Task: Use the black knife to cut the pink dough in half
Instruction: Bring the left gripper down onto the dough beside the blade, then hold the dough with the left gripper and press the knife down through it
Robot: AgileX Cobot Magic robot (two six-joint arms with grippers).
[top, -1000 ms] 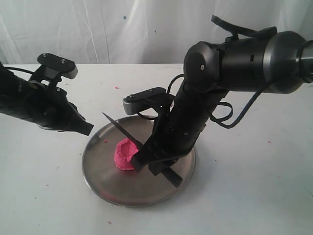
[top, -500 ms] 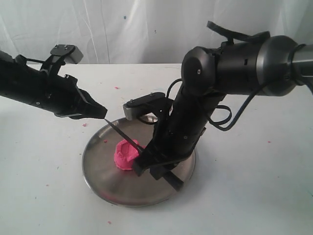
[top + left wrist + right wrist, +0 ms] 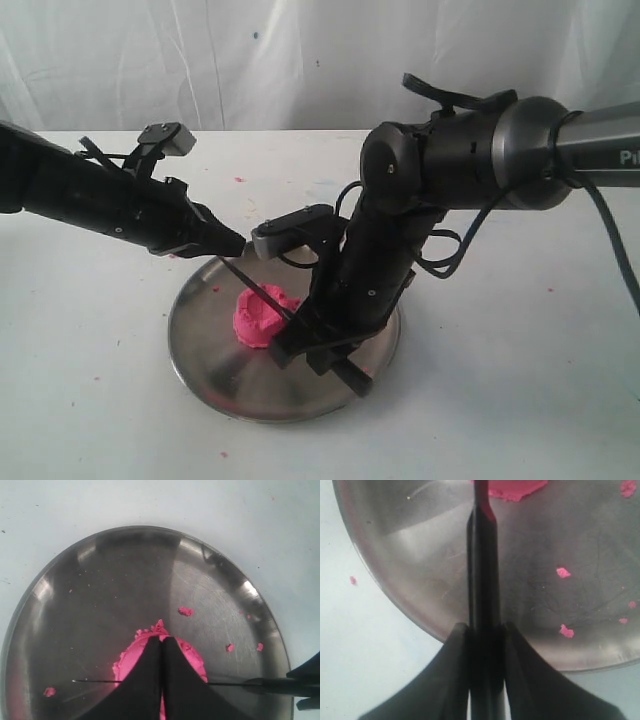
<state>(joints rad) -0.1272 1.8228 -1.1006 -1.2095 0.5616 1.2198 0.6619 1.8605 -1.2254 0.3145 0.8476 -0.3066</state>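
Two arms are now gathered over the round stainless-steel plate (image 3: 200, 352) on the white desk (image 3: 500, 400).

- Left arm (image 3: 90, 195): over the last second it has been swung in from the desk's left side. The left jaws are held together, with only a hairline seam between them. They are now poised over the plate's rim, just beside the tip end of the slim all-black knife (image 3: 250, 283). Whether the blade is touched cannot be told.
- Right arm (image 3: 380, 260): it has been shifted slightly and lowered. The right jaws are clamped on the knife's handle. The tip has been brought down, so the blade is now slanted low across the lump.
- Bright pink soft dough (image 3: 258, 318): it is found left of centre on the plate, under the blade, as one dented lump. No split is visible. A few pink crumbs (image 3: 185, 611) are scattered on the steel.

Reading: the cut is judged to be set up but not made. The left jaws are probably being brought in to bear down on the blade near its tip. The blade is seen to cross the lump near its middle, so a roughly even halving is expected if it is pressed straight down.
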